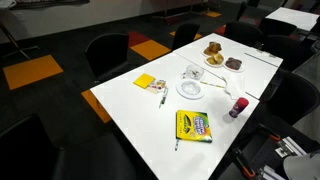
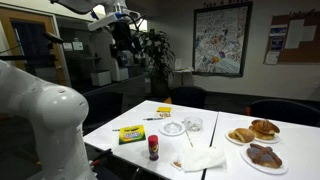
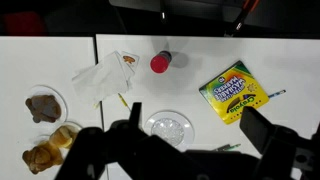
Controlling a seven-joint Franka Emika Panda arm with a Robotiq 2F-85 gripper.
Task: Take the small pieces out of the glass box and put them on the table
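Gripper (image 2: 122, 57) is held high above the table (image 2: 175, 142), jaws spread wide and empty; lettering on the crayon box (image 3: 235, 95) (yellow-green) can be read.

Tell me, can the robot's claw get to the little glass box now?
Probably yes. The gripper hangs high above the table with open jaws, and nothing covers the glass box; the round dish only sits beside it.

The table (image 1: 135, 105) is white. The crayon box (image 3: 235, 92) is yellow and green, the notepad (image 1: 148, 82) yellow, the bottle cap (image 3: 159, 63) red, the pastries (image 2: 255, 129) brown.
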